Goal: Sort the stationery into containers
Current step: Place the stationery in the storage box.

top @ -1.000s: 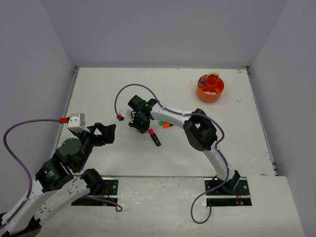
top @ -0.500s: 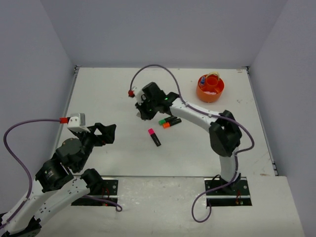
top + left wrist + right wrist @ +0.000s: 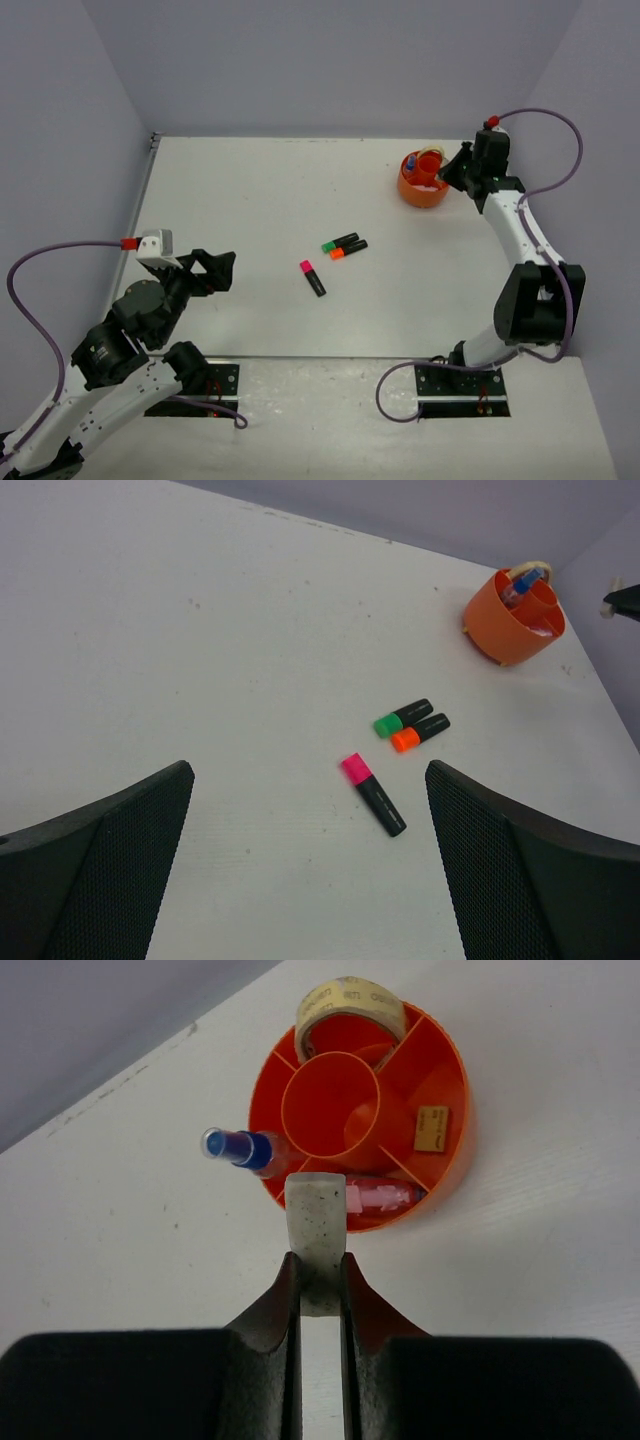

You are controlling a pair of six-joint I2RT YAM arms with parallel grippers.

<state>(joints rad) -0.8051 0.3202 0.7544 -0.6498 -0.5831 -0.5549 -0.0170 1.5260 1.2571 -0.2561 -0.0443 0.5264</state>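
Observation:
The orange tub stands at the far right and fills the top of the right wrist view. It holds a clear glue bottle with a blue cap, a red tube with a pink label and a tan band. My right gripper is shut on a pale green eraser, just short of the tub's rim. Three black highlighters lie mid-table: pink cap, green cap, orange cap. My left gripper is open and empty, above the table left of the highlighters.
Grey walls enclose the white table on three sides. The tub sits near the back right corner. A small tan label lies in one tub compartment. The right arm's purple cable loops above the gripper.
My right arm swung from the middle of the table to the far right beside the tub, with the eraser in its jaws. The left arm and the highlighters have not moved.

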